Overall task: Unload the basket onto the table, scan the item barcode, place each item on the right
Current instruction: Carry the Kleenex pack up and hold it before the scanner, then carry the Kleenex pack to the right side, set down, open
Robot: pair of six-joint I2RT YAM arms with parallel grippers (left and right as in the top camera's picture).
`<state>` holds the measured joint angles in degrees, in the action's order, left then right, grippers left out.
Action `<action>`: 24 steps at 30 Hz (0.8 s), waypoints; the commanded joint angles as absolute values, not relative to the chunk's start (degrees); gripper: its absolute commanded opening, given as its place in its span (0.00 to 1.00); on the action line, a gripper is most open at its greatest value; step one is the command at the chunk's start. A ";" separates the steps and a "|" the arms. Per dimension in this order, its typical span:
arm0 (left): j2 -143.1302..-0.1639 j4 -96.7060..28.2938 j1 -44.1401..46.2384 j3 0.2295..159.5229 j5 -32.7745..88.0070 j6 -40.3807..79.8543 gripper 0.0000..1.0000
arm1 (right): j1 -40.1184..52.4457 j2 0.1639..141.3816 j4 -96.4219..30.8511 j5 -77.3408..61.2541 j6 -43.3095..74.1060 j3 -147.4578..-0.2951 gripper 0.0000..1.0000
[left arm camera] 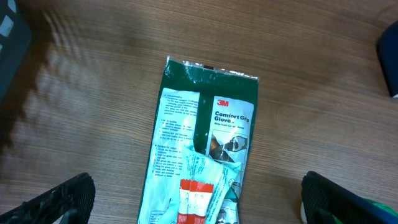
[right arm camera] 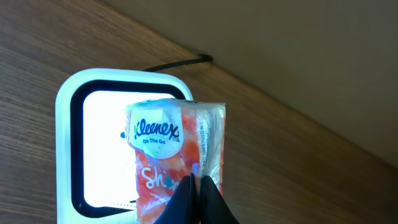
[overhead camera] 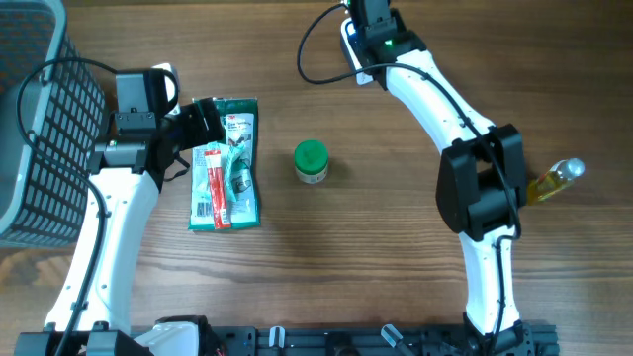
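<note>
Tissue pack [right arm camera: 174, 155] at the scanner [right arm camera: 65, 155].
The right gripper [right arm camera: 198, 186] is clamped on the pack, in front of the scanner's lit window. The left gripper [left arm camera: 200, 202] hangs above a glove pack [left arm camera: 205, 124], jaws wide apart.

in the right wrist view the kleenex pack [right arm camera: 174, 149] is cut off by the bottom edge, and the scanner [right arm camera: 102, 149] window is partly covered by it. the glove packet [left arm camera: 199, 137] is cropped below in the left wrist view, its fine print too small to be read.
</note>
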<state>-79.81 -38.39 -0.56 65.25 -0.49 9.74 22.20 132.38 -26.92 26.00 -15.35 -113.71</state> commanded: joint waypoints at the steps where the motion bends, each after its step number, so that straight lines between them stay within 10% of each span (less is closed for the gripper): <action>1: -79.18 -38.24 -0.86 65.89 -0.01 9.43 1.00 | 22.37 132.14 -26.89 30.00 -13.82 -113.84 0.04; 18: -79.18 -38.24 -0.86 65.89 -0.01 9.43 1.00 | 15.92 107.79 -79.46 20.69 6.87 -112.49 0.04; 24: -79.18 -38.24 -0.86 65.89 -0.01 9.45 1.00 | 7.29 107.79 -78.06 18.52 11.94 -96.05 0.04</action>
